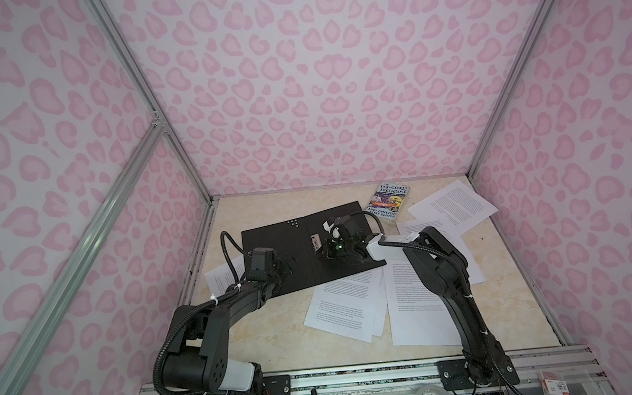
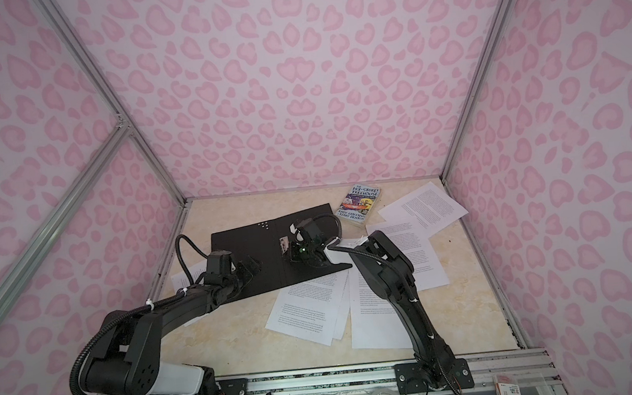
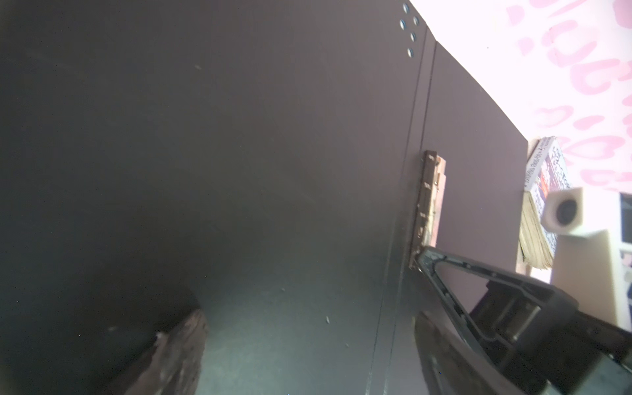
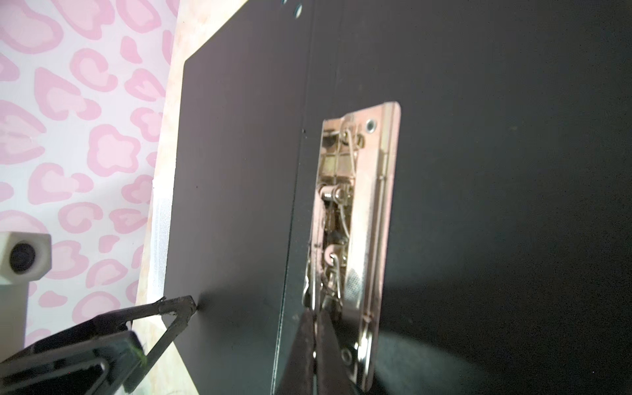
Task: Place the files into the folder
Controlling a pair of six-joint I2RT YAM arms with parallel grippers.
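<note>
1. Nearest us, we see the table (image 1: 271, 333), a smooth beige slab with a marble pattern.
2. On it lie the files (image 1: 341, 312), loose white paper sheets printed with small black text. They are flat, fanned and overlapping. None lies on the folder's inside. The far edges of the middle sheets go under the folder's near edge, and one more sheet (image 1: 222, 279) pokes out from under its left corner.
3. The folder (image 1: 272, 248) is a thin, stiff board lying open and flat, its matt black inside facing up. Two fine creases run down the spine.
4. The left gripper (image 3: 306, 321) hangs low over the folder's left panel. Its jaws are spread wide with nothing between them, and its fingers (image 3: 171, 352) look worn and scuffed.
5. The right gripper (image 4: 316, 313) has its slim black fingers pressed together, with the tips at the near end of the clip (image 4: 372, 205). We cannot tell whether a thin part is pinched.
6. That clip is a shiny, narrow metal plate with springs and wire, set beside the spine.
7. Further on, a small cluster of pale dots (image 1: 294, 222) marks the left panel's far corner.
8. Beyond lie a glossy illustrated paperback book (image 1: 392, 200), close to the folder's far right corner, and another printed sheet (image 1: 454, 205).
</note>
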